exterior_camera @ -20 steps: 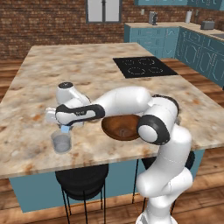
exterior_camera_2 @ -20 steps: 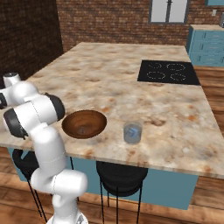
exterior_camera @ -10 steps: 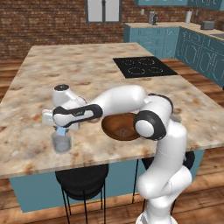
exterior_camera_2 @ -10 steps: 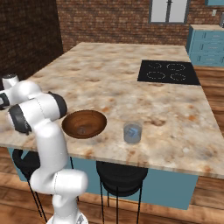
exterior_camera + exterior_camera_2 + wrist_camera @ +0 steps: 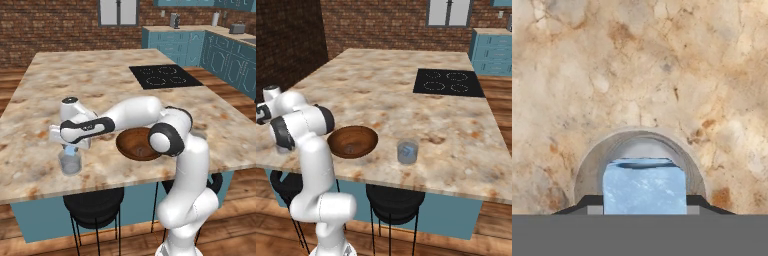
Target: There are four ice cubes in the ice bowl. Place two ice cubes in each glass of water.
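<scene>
My gripper [image 5: 70, 148] hangs straight above a glass of water [image 5: 70, 163] near the counter's front left edge, shut on an ice cube [image 5: 644, 186]. In the hand view the pale blue cube sits between the two dark fingertips [image 5: 592, 202], with the glass's round rim [image 5: 591, 161] directly beneath it. The ice bowl [image 5: 139, 144] is dark brown wood and rests just right of the forearm; I cannot make out its contents. A second glass of water [image 5: 407, 151] stands right of the ice bowl [image 5: 352, 141] near the front edge.
A black cooktop [image 5: 165, 76] is set into the marble counter [image 5: 100, 85] at the far right. Black stools [image 5: 95, 205] stand under the front edge. Teal cabinets [image 5: 220, 55] line the back right wall.
The hand with the ice cube has sunk a little and shifted slightly left over the glass, then held still. The grip has not changed.
</scene>
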You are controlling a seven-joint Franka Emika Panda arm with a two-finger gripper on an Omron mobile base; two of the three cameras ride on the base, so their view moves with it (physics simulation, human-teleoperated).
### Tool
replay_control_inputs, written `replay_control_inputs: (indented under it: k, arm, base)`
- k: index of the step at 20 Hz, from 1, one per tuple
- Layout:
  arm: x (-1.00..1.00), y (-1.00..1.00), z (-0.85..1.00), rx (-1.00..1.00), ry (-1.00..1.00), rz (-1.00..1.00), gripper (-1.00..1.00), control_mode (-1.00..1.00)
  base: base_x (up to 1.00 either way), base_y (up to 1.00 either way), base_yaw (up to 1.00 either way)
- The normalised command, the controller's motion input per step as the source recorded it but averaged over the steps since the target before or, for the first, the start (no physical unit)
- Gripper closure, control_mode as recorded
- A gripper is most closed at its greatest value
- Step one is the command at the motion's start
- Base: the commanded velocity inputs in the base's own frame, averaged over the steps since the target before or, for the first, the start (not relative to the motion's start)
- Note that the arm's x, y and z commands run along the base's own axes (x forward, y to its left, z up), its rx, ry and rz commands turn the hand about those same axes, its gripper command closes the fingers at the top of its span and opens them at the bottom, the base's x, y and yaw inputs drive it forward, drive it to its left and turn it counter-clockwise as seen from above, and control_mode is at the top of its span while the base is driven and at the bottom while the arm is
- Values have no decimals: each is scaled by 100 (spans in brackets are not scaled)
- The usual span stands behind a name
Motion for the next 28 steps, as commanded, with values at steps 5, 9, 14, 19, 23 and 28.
replay_control_inputs:
  k: [5, 9, 14, 19, 23, 28]
  arm:
    - [8, 4, -19, 0, 7, -4, 100, -100]
    - [11, 13, -17, 0, 5, -4, 100, -100]
    - [7, 16, -7, 0, 2, -3, 100, -100]
    - [1, 16, -7, 0, 2, -3, 100, -100]
    - [0, 0, 0, 0, 0, -2, 100, -100]
    - [-6, -16, 0, 0, 0, 0, -100, -100]
  base:
    - [0, 0, 0]
    - [0, 0, 0]
    - [0, 0, 0]
    - [0, 0, 0]
    - [0, 0, 0]
    - [0, 0, 0]
